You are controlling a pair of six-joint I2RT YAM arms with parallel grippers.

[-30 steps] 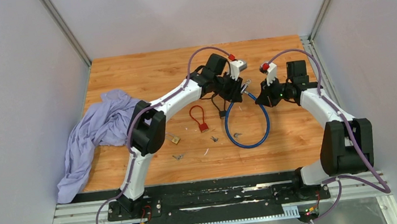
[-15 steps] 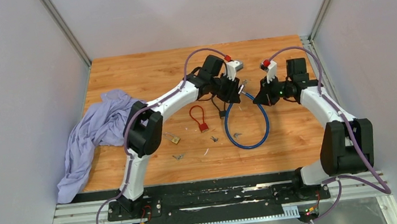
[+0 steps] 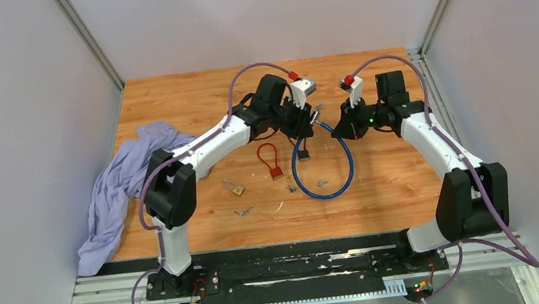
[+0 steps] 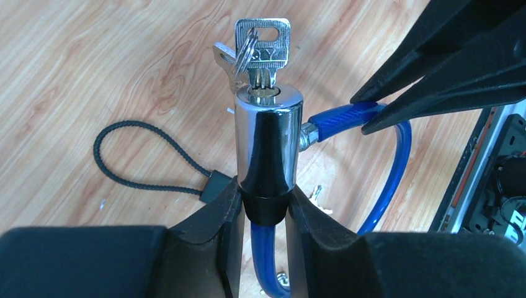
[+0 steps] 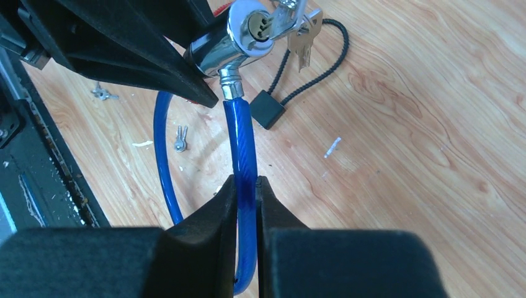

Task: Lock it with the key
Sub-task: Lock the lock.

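Top external view: left gripper point(image 3: 303, 123) and right gripper point(image 3: 342, 126) have been shifted leftward together. The chrome lock cylinder point(image 4: 268, 143) is clamped between the left jaws, with the key point(image 4: 263, 49) inserted just beyond them. The blue cable point(image 5: 243, 143) is pinched in the right jaws and plugged into the cylinder ahead. The key turn is judged still pending.

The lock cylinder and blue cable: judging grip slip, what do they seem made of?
Lock cylinder: apparently polished chromed metal, given its mirror-like reflections. Blue cable: seemingly a glossy, translucent plastic sheath with bright highlights; any core is hidden.
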